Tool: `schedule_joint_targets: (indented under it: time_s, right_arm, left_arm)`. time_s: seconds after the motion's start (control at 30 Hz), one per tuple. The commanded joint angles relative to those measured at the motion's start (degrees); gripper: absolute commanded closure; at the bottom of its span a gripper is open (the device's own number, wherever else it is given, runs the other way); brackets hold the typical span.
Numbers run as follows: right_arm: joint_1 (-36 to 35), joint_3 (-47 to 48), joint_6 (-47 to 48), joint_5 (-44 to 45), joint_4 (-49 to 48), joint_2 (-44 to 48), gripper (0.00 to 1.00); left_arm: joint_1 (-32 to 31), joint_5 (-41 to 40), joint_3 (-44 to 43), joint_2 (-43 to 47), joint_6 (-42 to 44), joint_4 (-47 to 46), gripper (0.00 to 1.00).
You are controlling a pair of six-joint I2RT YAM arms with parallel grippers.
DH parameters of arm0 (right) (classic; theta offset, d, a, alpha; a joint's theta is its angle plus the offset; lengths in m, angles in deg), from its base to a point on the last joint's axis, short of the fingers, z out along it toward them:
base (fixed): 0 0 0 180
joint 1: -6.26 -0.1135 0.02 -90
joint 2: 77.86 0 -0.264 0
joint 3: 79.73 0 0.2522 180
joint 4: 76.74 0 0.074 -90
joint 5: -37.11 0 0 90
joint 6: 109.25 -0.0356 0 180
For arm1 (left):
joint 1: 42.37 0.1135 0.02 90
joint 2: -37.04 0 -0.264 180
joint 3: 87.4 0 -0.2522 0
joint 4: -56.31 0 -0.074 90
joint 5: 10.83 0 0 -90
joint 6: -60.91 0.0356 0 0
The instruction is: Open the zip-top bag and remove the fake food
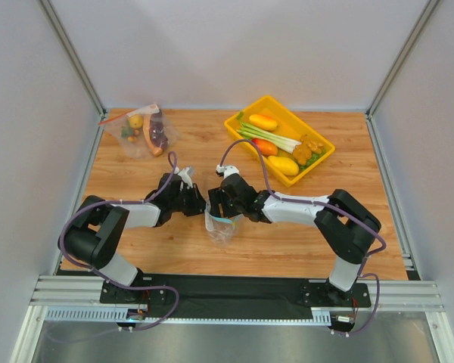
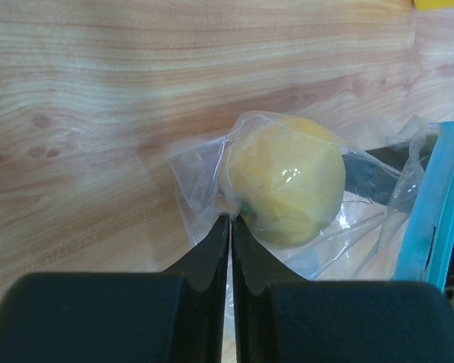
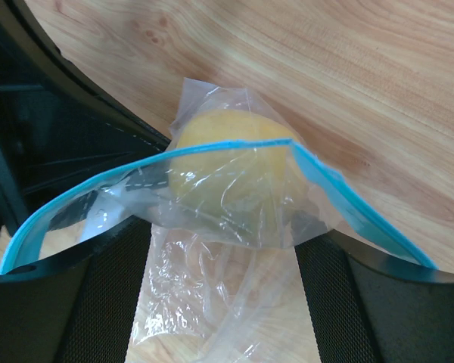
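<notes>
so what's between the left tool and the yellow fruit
Only clear film of the zip-top bag. In the left wrist view the left tool pinches that film right beside the yellow fruit, which sits inside the bag.

Left fingers (image 2: 212, 253) pinch zip-top bag (image 2: 199, 175); yellow fake food (image 2: 284, 181) inside.

Top view: zip-top bag (image 1: 221, 228) contents too small to identify. Left wrist view: blue strip (image 2: 439, 204) cut off by right edge; yellow tray (image 2: 441, 4) reduced to a corner sliver (top edge). Right wrist view: round yellow piece (image 3: 212, 128) veiled by crinkled film, outline blurred.
</notes>
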Motion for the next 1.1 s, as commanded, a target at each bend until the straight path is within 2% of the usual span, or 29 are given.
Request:
schedule_joint_targets:
  time_s: [0.0,0.27,0.5,0.57,0.6,0.63,0.8,1.07]
  right_arm:
    - [-0.09,2.29,1.63,0.78,-4.55,-1.86,0.23]
    - [1.05,2.3,3.21,-0.8,-7.46,-4.5,0.2]
    - [1.32,0.72,5.15,1.13,-12.03,-4.33,0.2]
    - [1.32,-0.25,6.72,0.96,-14.84,-3.98,0.24]
    - [1.32,-1.3,7.08,0.96,-15.72,-3.45,0.33]
    - [1.32,-2.0,7.26,1.13,-16.42,-3.01,0.39]
    - [1.32,-4.82,7.7,1.84,-16.87,1.02,0.58]
    - [1.32,-9.13,8.58,0.7,-9.4,9.29,0.58]
  left_arm:
    - [-0.05,3.67,-0.24,-0.5,1.95,-2.97,0.92]
    - [-0.05,6.48,-0.85,-1.38,2.91,-3.67,0.95]
    - [-0.14,7.98,-0.68,-1.47,3.97,-3.59,1.0]
    - [-0.14,8.15,-0.68,-1.47,4.5,-3.24,1.0]
    - [-0.05,8.07,-0.68,-1.3,4.76,-2.8,1.0]
    - [-0.14,7.89,-0.68,-1.12,4.94,-2.53,1.0]
    - [-0.05,5.88,-1.03,0.37,5.82,0.36,1.0]
    - [0.21,2.09,-3.22,2.66,6.96,5.99,1.0]
